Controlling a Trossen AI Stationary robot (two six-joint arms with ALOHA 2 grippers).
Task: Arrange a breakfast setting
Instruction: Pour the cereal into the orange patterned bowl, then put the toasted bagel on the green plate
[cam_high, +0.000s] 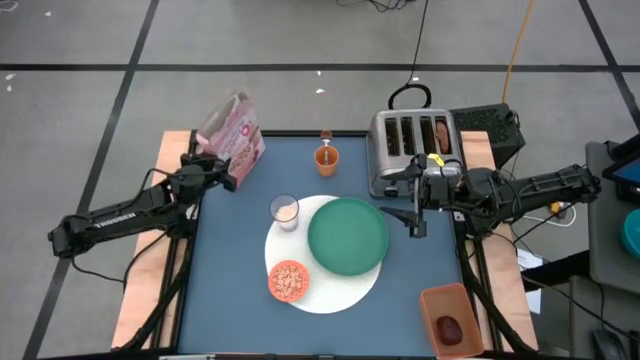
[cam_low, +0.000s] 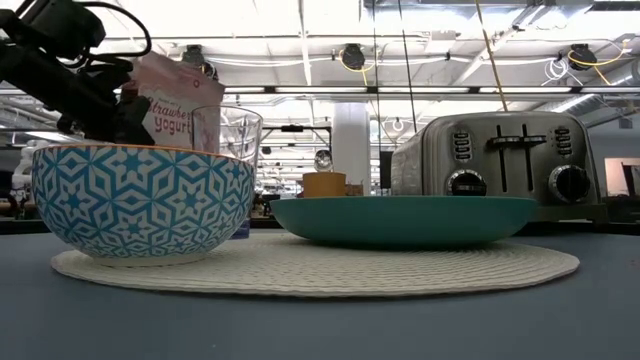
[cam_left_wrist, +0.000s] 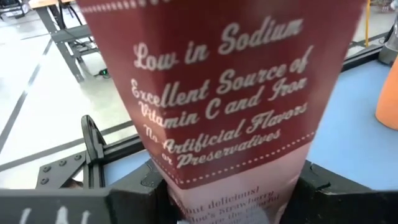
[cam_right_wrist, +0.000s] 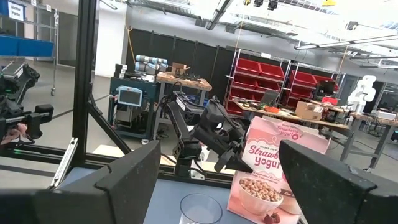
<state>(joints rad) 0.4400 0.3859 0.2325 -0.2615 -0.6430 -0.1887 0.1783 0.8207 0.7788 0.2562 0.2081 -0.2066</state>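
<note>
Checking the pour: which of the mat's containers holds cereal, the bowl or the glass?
The bowl at the white mat's near-left edge; orange-pink cereal fills it. The glass behind it holds something pale, not cereal.

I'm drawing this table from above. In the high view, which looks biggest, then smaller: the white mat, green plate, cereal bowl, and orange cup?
1. White mat, clearly the widest.
2. Green plate, which lies on the mat.
3. Cereal bowl.
4. Orange cup, much smaller than the bowl.

A pink cereal box (cam_high: 233, 137) and silver toaster (cam_high: 414, 147) stand well apart.
</note>
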